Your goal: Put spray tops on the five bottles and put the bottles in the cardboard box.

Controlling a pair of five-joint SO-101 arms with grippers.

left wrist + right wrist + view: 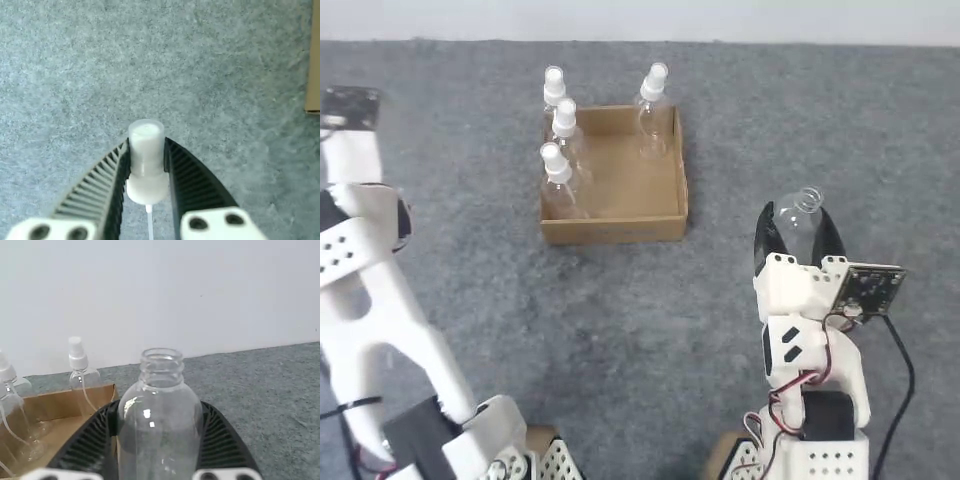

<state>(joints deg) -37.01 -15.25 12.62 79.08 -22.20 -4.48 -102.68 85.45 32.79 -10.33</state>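
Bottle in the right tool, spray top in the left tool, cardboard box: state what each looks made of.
The open bottle looks like clear, glossy plastic: you see straight through it and it carries bright highlights, though glass cannot be ruled out. The spray top looks like white opaque plastic, smooth with a soft sheen. The cardboard box is brown cardboard, dull and plain-walled.
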